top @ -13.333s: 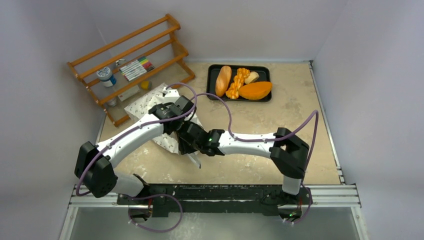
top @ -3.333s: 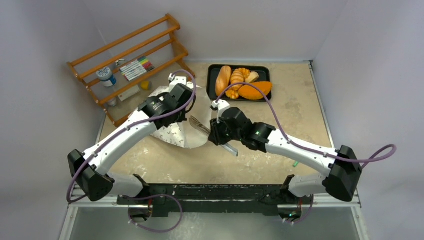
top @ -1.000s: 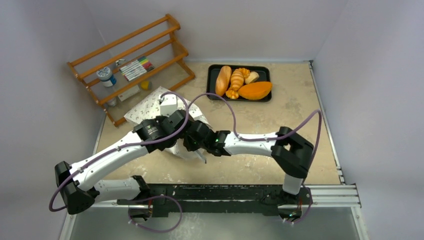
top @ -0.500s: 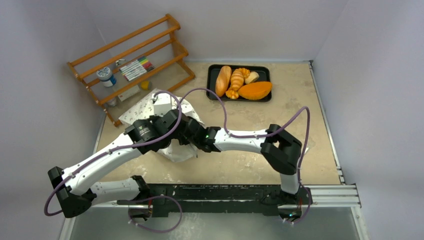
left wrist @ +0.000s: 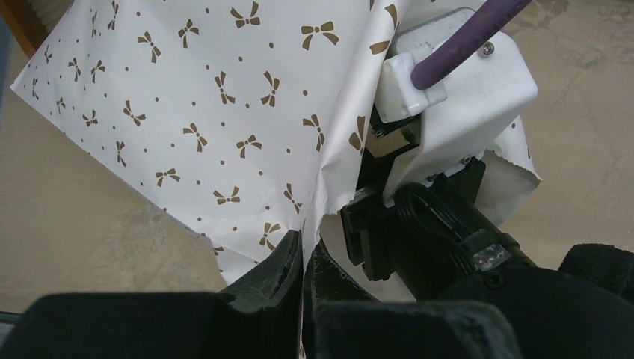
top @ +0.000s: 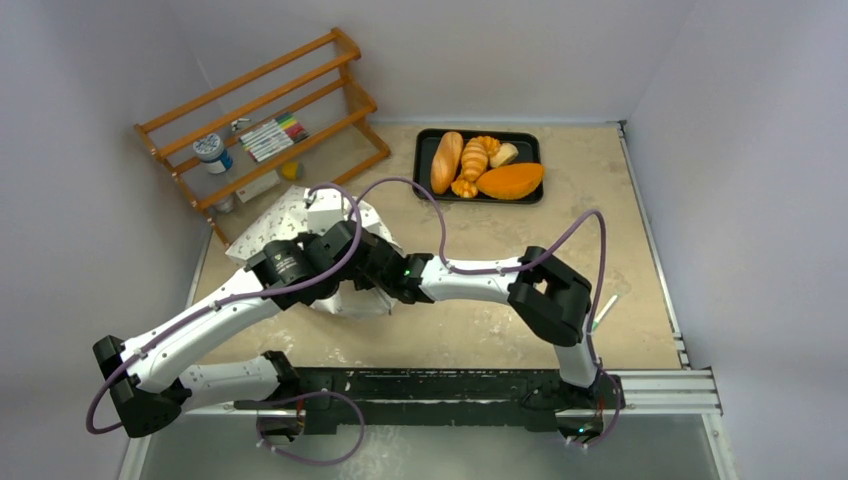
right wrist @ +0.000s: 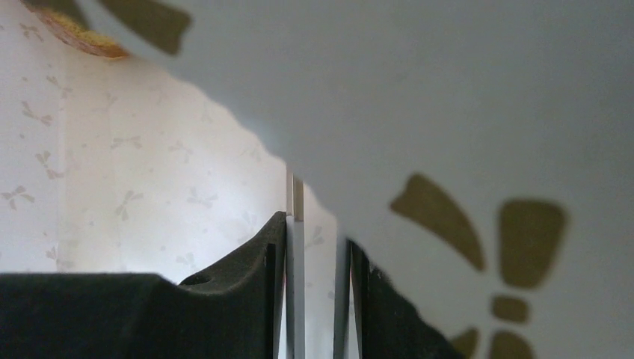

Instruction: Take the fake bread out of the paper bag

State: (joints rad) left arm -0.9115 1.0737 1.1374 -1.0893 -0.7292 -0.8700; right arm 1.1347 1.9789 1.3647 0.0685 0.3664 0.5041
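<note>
Left wrist: L claw (left wrist: 304, 253) pinching rim of 1 paper bag (left wrist: 209, 112); R claw (right wrist: 318, 250) inside it, prob. slightly spread.

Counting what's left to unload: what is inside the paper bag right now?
The right gripper is in the paper bag, and a golden-brown crust shows ahead of it. Paper covers the rest of that piece.

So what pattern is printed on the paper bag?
Small brown bows and dots on the white paper bag; clearest in the left wrist view.
</note>
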